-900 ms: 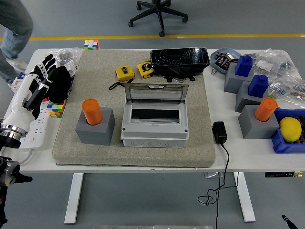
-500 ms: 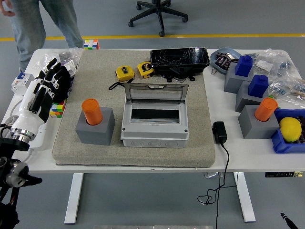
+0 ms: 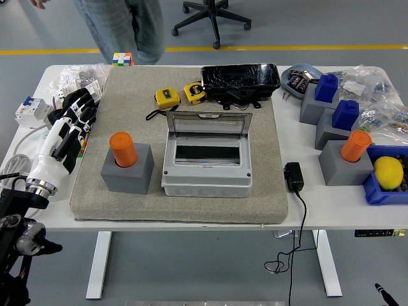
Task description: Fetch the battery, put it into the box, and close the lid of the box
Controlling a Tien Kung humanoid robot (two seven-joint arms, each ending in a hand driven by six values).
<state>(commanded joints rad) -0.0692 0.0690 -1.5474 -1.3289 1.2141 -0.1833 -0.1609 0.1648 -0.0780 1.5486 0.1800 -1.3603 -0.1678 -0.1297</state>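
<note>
An orange cylinder battery [image 3: 123,148] stands upright in a grey block holder [image 3: 127,171] on the left of the grey mat [image 3: 191,207]. The grey box [image 3: 206,171] sits mid-mat with its clear lid [image 3: 208,123] raised upright at the back. My left hand [image 3: 74,112], white and black, hovers at the mat's left edge, left of the battery and apart from it. Its fingers are extended and hold nothing. Only the tip of my right hand is in view, at the bottom right corner.
Two yellow tape measures [image 3: 167,97] and a black tray [image 3: 241,80] lie behind the box. A second orange cylinder [image 3: 355,146], blue blocks [image 3: 326,88], a lemon [image 3: 388,172] and a black adapter [image 3: 293,176] are at the right. A person's legs [image 3: 121,25] are behind the table.
My left hand has moved right, toward the mat and the battery. The person behind the table has walked from the far left toward the right.
</note>
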